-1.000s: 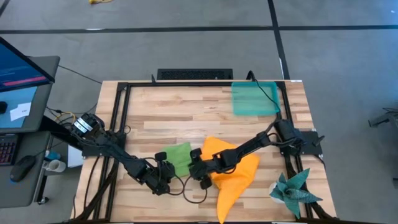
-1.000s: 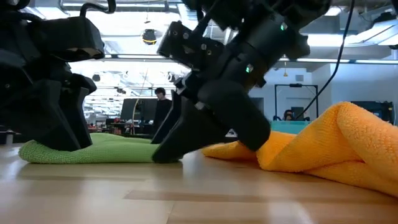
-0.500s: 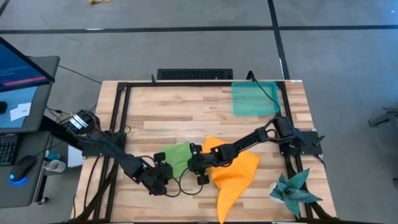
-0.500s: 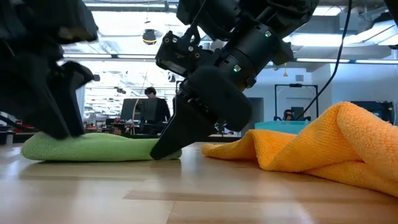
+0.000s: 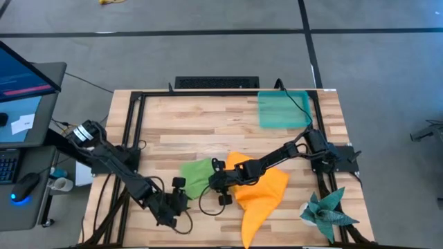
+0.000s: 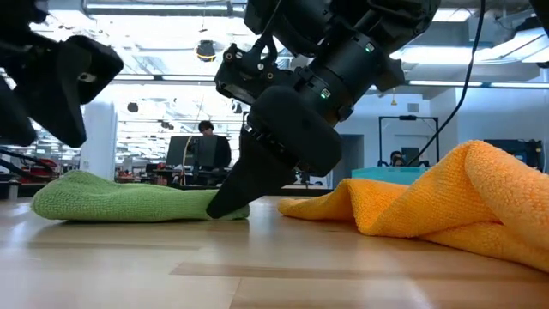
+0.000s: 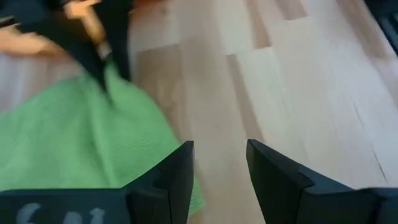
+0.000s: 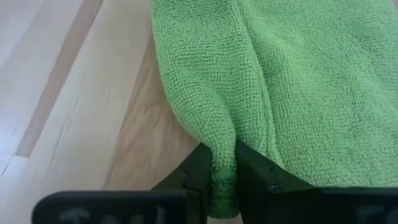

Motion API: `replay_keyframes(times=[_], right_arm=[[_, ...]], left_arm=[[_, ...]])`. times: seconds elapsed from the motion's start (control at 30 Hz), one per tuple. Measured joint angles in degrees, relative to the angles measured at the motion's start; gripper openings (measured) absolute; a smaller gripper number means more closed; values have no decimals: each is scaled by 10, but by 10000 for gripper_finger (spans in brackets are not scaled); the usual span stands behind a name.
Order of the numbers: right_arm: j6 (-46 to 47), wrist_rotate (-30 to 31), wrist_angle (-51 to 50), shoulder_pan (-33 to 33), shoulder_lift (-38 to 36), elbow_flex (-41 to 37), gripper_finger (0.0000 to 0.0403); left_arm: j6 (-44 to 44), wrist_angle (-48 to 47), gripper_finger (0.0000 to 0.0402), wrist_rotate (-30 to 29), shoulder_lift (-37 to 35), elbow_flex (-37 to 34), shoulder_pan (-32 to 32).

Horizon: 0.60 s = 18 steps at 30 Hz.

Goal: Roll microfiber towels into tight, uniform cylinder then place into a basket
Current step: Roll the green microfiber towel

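Right claw [image 8: 222, 167] pinches a fold of the green towel [image 5: 196, 177] near the bench's [image 5: 208, 128] front edge, its fingertips hidden underneath; left claw [image 7: 221, 168] hovers open, empty.

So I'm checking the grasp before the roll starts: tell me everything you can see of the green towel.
The green towel is a lime, looped microfiber cloth lying crumpled and loosely folded, not rolled, on the wooden table. It sits between the two arms, left of the orange towel. The right gripper is shut on a folded edge of it, down at the table surface. The left gripper is open, off the cloth.
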Motion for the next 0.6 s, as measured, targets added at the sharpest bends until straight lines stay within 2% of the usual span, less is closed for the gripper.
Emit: replay_keyframes(times=[0.1, 0.23, 0.43, 0.6], right_arm=[[0, -1, 7, -1, 1, 0, 77], [0, -1, 7, -1, 1, 0, 77], [0, -2, 7, -1, 1, 0, 77], [2, -1, 7, 0, 1, 0, 77]], left_arm=[[59, -14, 142, 5, 11, 30, 0], [107, -97, 142, -26, 11, 84, -1], [72, -222, 142, -41, 17, 144, -5], [65, -232, 142, -61, 41, 133, -5]])
